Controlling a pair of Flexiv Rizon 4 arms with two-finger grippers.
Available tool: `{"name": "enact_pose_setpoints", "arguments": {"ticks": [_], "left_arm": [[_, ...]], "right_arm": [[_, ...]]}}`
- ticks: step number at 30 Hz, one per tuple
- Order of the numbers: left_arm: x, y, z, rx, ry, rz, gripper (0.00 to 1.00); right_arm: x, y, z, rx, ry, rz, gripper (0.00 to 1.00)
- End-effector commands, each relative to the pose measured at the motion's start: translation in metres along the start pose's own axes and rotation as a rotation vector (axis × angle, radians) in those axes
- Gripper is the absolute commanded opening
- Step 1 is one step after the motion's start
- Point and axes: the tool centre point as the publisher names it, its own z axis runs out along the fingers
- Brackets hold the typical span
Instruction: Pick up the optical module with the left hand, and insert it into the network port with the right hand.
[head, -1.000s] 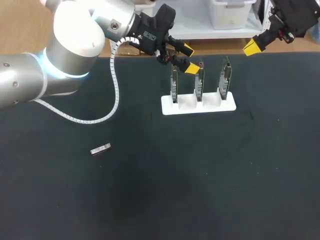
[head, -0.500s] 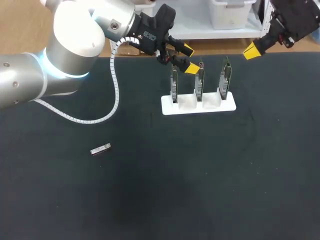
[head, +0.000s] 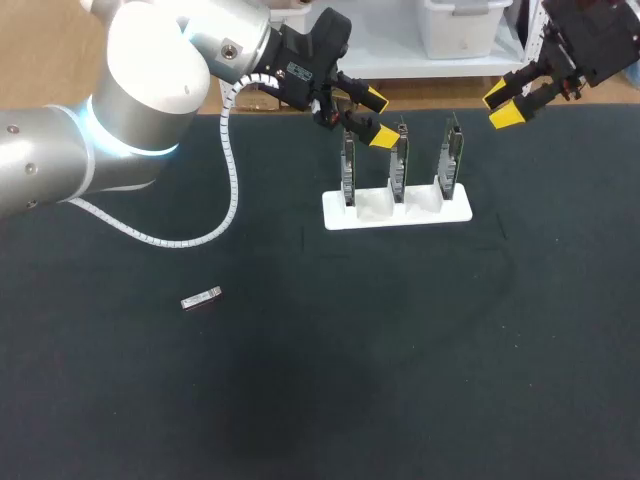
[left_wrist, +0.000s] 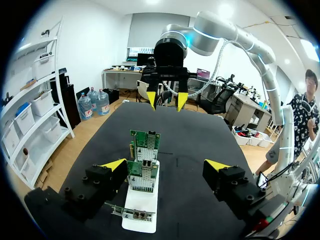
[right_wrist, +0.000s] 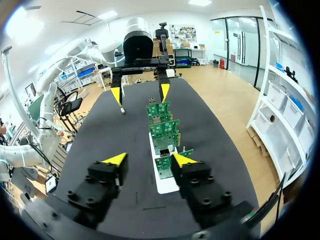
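**A:** Change on the right side, head view! The right gripper has started to open. Half a second ago it showed one yellow tip, and now both are out, spread apart with nothing between them.

**B:** So that claw is half open and empty. It hangs at about 2 o'clock from the white plastic stand, up by the table's far edge.

**A:** And the left gripper?

**B:** It hasn't budged across the frames. It sits at 11 o'clock from the stand, by the tops of the three upright green circuit boards, with its fingers parted and holding nothing. Its own wrist camera backs that up: the tips are wide, the boards stand ahead between them, and the right gripper faces it from beyond the boards.

**A:** Where is the small silver optical module?

**B:** Exactly where it lay a second ago, flat on the black table mat. That puts it at 8 o'clock from the stand, well apart from both grippers, with nothing touching it.

**A:** The stand and boards are unchanged too.
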Motion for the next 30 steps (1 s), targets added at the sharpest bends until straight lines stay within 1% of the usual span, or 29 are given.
{"name": "enact_pose_setpoints", "arguments": {"ticks": [1,13,14,15,16,21,23,25,28,30], "left_arm": [[-0.001,0.002,0.001,0.003,0.006,-0.002,1.00],[-0.001,0.002,0.001,0.003,0.006,-0.002,1.00],[-0.003,0.002,-0.001,0.005,-0.005,0.030,1.00],[-0.005,0.002,-0.004,-0.002,-0.006,0.038,1.00],[-0.008,0.003,-0.007,-0.015,0.012,0.018,1.00],[-0.019,0.004,-0.016,-0.033,0.027,0.055,1.00],[-0.020,0.004,-0.020,-0.048,0.044,0.042,1.00],[-0.020,0.002,-0.027,-0.071,0.059,0.031,1.00],[-0.017,-0.004,-0.038,-0.104,0.110,0.003,1.00],[-0.014,-0.009,-0.046,-0.126,0.128,-0.012,1.00]], "right_arm": [[0.000,0.002,0.000,0.007,0.000,-0.001,1.00],[0.000,0.002,0.000,0.007,0.000,-0.001,1.00],[0.000,0.002,0.000,0.007,0.000,-0.001,1.00],[0.000,0.002,0.000,0.007,0.000,-0.001,1.00],[0.000,0.002,0.000,0.007,0.000,-0.001,1.00],[0.000,0.002,0.000,0.007,0.000,-0.001,1.00],[0.000,0.002,0.000,0.007,0.000,-0.001,1.00],[0.000,0.002,0.000,0.007,0.000,-0.001,1.00],[0.000,0.002,0.000,0.007,0.000,-0.001,1.00],[0.000,0.002,0.000,0.007,0.000,-0.001,1.00]]}}
